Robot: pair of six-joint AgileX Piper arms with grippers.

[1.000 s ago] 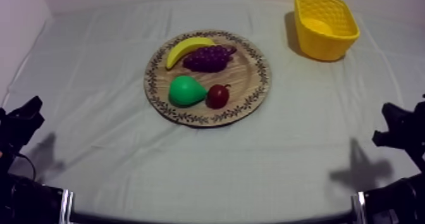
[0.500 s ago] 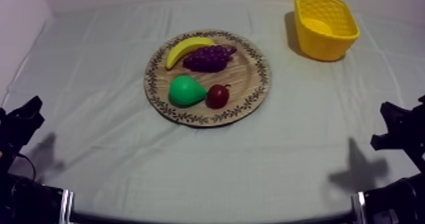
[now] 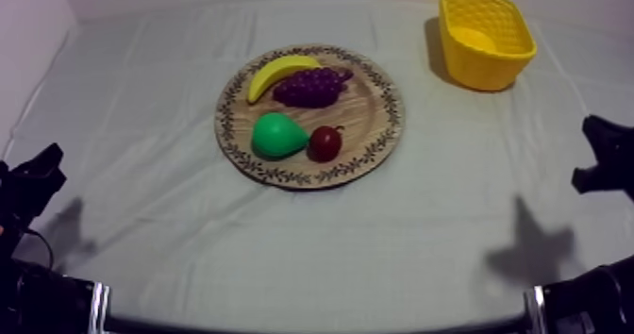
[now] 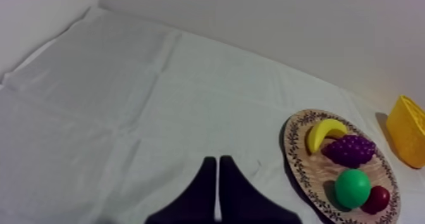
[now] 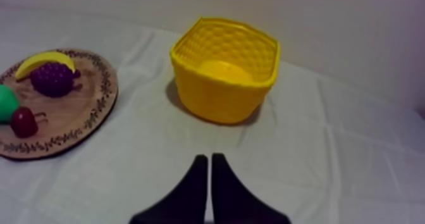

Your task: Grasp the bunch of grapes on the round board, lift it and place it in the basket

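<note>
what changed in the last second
The right gripper, shut on nothing, has moved mostly upward on the right side. Nothing was grasped or let go. The left gripper, the grapes and the board stayed put.

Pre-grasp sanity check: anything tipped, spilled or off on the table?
Nothing stands out. The bunch of grapes, banana, pear and small red fruit lie on the wooden board; yellow basket stands upright, empty. The left pincer and right pincer are shut on nothing.

no text, labels, brands, numbers or signs readable, wooden board (image 3: 370, 109) rim bears only a leafy pattern
</note>
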